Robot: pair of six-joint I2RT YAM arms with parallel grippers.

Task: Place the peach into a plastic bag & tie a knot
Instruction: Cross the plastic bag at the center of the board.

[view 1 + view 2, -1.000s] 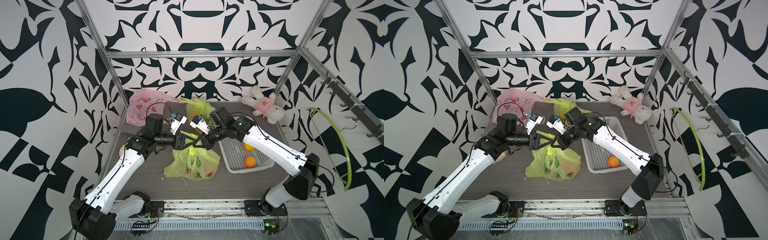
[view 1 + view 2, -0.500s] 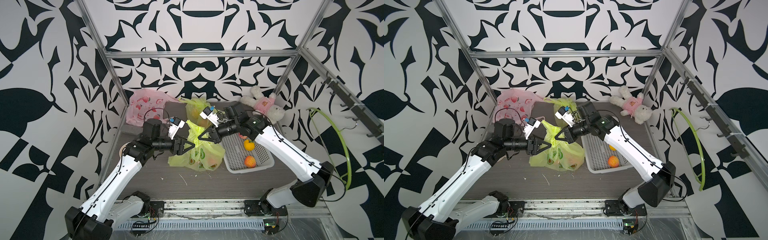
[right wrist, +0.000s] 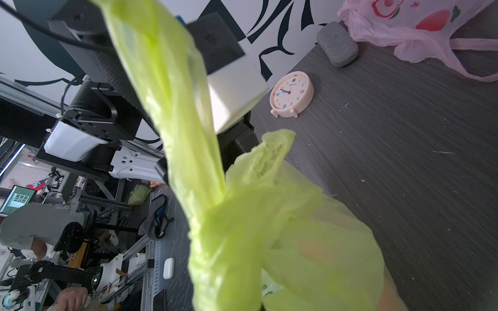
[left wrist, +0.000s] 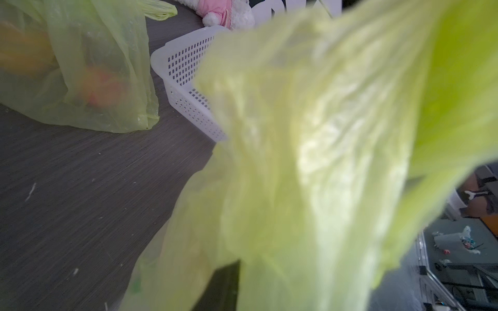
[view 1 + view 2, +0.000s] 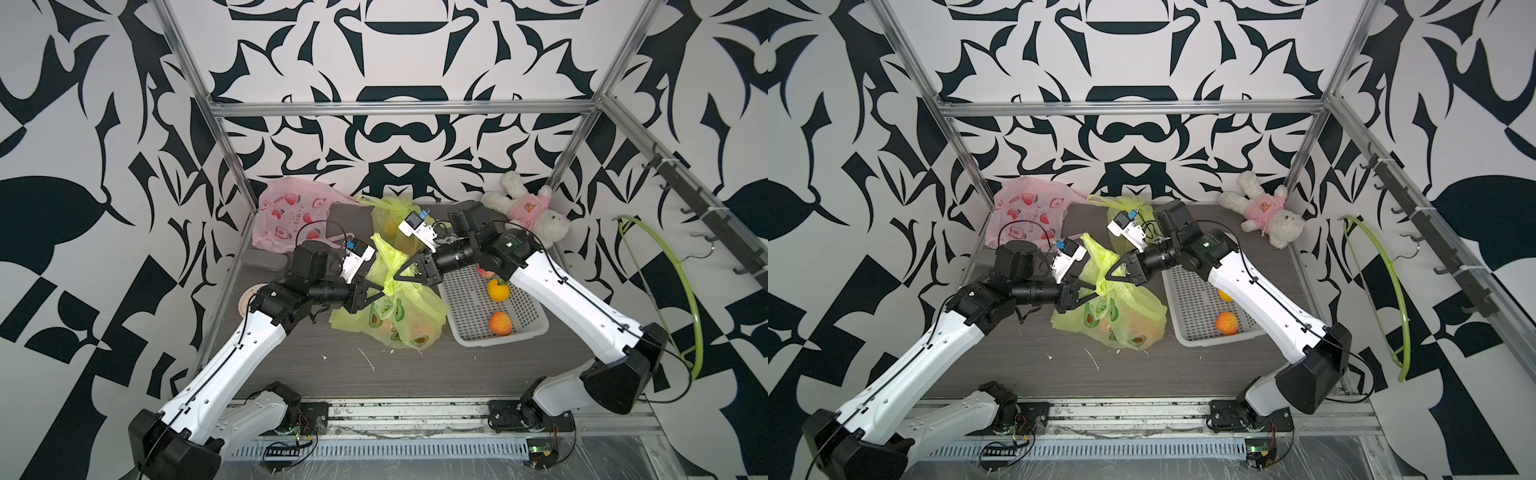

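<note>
Shut fingers of the left gripper (image 5: 382, 292) on the plastic bag's (image 5: 417, 316) neck since half a second ago; drew the right gripper (image 5: 398, 276) inward, fingers clamped on a handle strip. Logged bag on worktop (image 5: 415, 374) beside basket (image 5: 498, 338), peach (image 5: 1138, 328) apparently inside. Judged film limp, light, slippery: hold bunched handles.

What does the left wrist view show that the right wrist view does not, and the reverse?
Only the left wrist view: the white perforated basket, the plush toy in pink, and a separate green bag with orange fruit inside. Only the right wrist view: the pink alarm clock, a grey pouch and the pink fruit-print bag. Both: the yellow-green bag, close and blurred, over the dark wood-grain table.
</note>
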